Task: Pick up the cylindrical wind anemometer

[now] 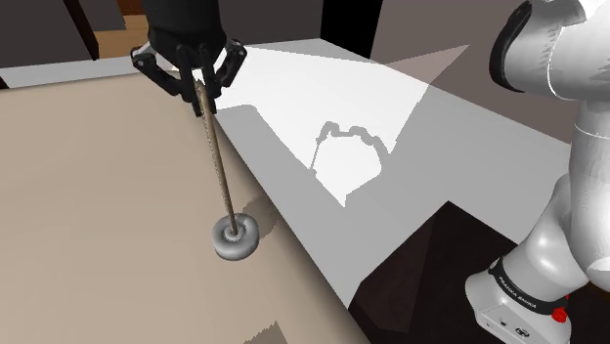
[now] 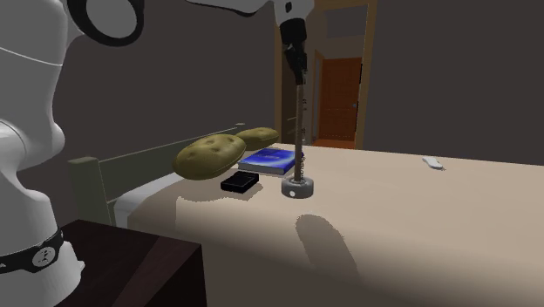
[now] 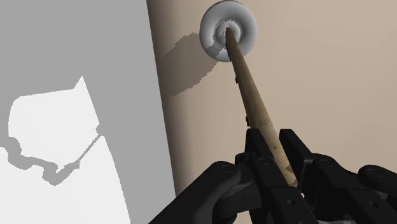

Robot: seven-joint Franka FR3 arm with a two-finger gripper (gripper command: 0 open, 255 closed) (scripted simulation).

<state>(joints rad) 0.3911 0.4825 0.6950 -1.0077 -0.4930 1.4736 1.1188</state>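
Surface: beige bed cover (image 1: pixel 98 215) under low light, its edge running just beside the anemometer's base (image 1: pixel 236 236), with pale floor (image 1: pixel 323 98) past that edge.
Nearest: a dark nightstand (image 2: pixel 122 262) in front of the anemometer in the second exterior view, off the bed's corner.
Task's thing: the anemometer (image 1: pixel 220 161) is a thin tan rod standing upright on a round grey base. I cannot tell whether the base rests on the cover or hangs a hair above it.
Tool: the black gripper (image 3: pixel 277 159) sits at the rod's very top, fingers pinching the rod between them.
Just beyond the anemometer: a black box (image 2: pixel 241 182) near the base, then a blue book (image 2: pixel 268 160) behind the box.
Farther: two olive pillows (image 2: pixel 209 155) past the book, and a small white object (image 2: pixel 431 162) well apart from the anemometer on the far side of the cover.
Farthest: an orange door (image 2: pixel 338 100) behind the anemometer.
Risk: the grip is at the far end from the heavier-looking base, so a quick lift may set the rod swinging or let it slide through the fingers. With the edge so close, a dropped anemometer would likely roll off to the floor. Swinging toward the box could also knock it.
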